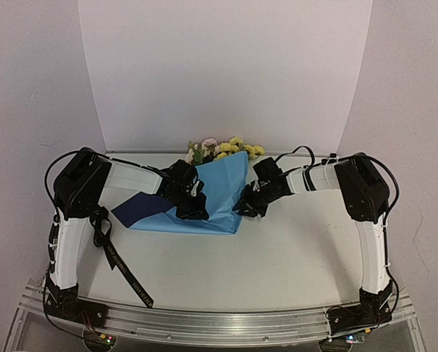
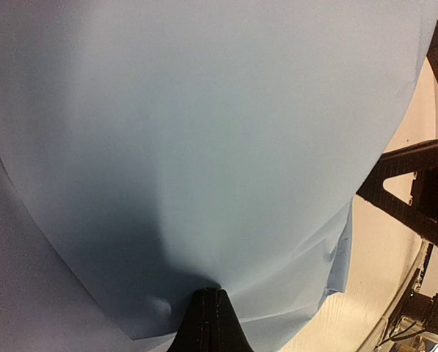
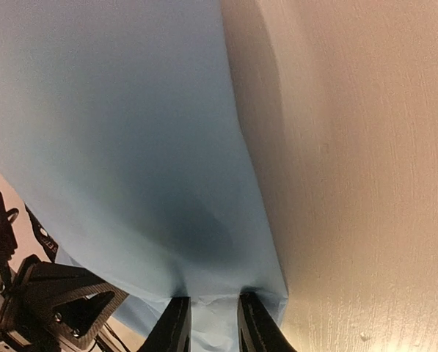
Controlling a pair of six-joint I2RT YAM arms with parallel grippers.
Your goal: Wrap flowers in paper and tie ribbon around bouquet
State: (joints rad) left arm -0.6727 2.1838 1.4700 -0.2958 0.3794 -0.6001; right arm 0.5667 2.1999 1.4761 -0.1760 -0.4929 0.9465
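- White backdrop (image 1: 226, 66) curves up behind a pale table (image 1: 277, 264), where two black-and-white arms reach inward from either side toward the middle.
- The paper (image 1: 219, 194) lies folded at the centre of the table with its light blue face up. One corner is turned over at the left, showing the dark navy face (image 1: 139, 207).
- The flowers (image 1: 230, 148) sit at the far side of the table. Their yellow and pale pink heads and green leaves poke out above the paper's top edge, and the stems are hidden beneath the sheet.
- The left pincer (image 1: 193, 210) is down on the left part of the sheet. Its wrist camera shows the pincer (image 2: 207, 293) closed tight, with the paper (image 2: 204, 147) pinched and puckered at the tips.
- The right pincer (image 1: 244, 209) meets the sheet's right edge. In its own camera the pincer (image 3: 213, 304) has its fingers (image 3: 176, 323) slightly apart with the paper's (image 3: 116, 132) edge between them. Whether they squeeze it cannot be told.
- Bare table (image 3: 365, 183) fills the right of that view.
- The ribbon (image 1: 123, 271), black with pale lettering, trails from beside the left arm toward the table's near edge, apart from the paper.
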